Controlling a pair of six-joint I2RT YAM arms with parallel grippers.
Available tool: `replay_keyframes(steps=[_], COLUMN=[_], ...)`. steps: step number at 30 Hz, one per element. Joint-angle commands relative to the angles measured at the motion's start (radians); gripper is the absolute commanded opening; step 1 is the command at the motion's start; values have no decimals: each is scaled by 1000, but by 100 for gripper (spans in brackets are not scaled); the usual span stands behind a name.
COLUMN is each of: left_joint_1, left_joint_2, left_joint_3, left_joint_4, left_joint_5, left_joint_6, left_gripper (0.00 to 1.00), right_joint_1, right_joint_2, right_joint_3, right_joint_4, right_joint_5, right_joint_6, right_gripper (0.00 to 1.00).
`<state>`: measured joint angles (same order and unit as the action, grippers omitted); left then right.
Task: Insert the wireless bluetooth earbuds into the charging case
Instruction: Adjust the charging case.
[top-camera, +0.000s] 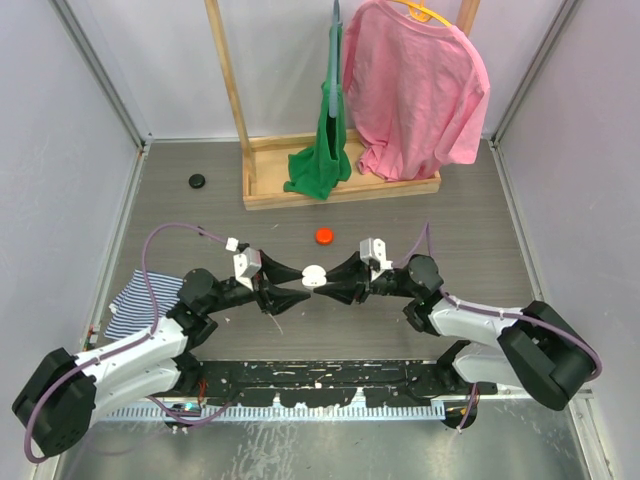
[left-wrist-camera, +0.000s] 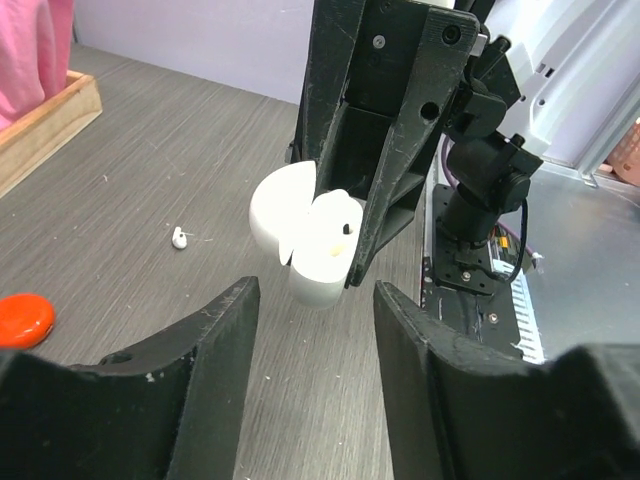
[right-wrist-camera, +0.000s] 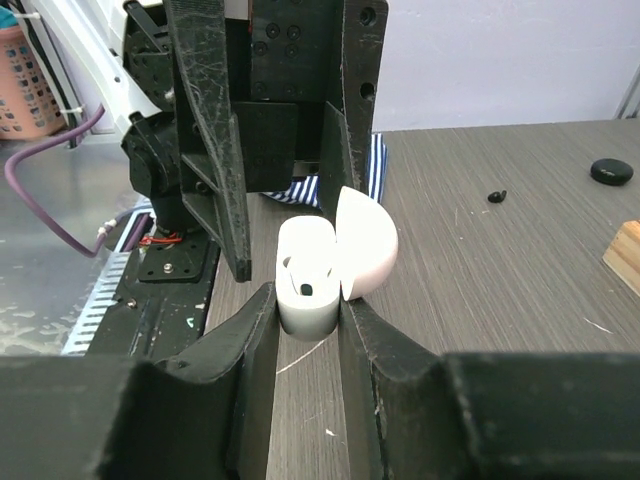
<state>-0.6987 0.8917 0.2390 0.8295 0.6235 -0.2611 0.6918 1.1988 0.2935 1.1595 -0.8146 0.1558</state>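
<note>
While both arms point at each other over the middle of the counter (top-camera: 450, 220), a wooden rack (top-camera: 300, 192) sits at the far edge with a pink shirt (top-camera: 415, 90) and a green cloth (top-camera: 325, 150) hanging on it. Striped cloth (top-camera: 130, 305) lies by the left edge, near side. Right gripper (top-camera: 328, 283): jaws closed on the lower half of the white case (top-camera: 314, 275), lid flipped open, at counter centre. Left gripper (top-camera: 300, 285) faces it, jaws part open, nothing between them, tips just short of the case. Red cap (top-camera: 323, 236) lies just beyond the case, black cap (top-camera: 197, 181) toward the far-left corner. One white earbud (left-wrist-camera: 180, 237) lies loose on the counter near the case, not touching. Something white with a dark spot sits inside the case; cannot tell what.
</note>
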Motion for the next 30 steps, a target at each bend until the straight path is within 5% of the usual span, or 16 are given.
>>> replay_keyframes(steps=[1,30], left_joint_1=[2,2], left_joint_2=[8,30], left_joint_3=[17,14], left_joint_4=[91,145], left_joint_5=[26,22], left_joint_6=[-3,-46], left_gripper=[48,23], right_joint_1=[2,18], right_joint_2=[18,75], right_joint_3=[43,72], right_joint_4=[120,151], right_joint_5=[-22,-97], right_joint_6=[35,46], right_gripper=[16,20])
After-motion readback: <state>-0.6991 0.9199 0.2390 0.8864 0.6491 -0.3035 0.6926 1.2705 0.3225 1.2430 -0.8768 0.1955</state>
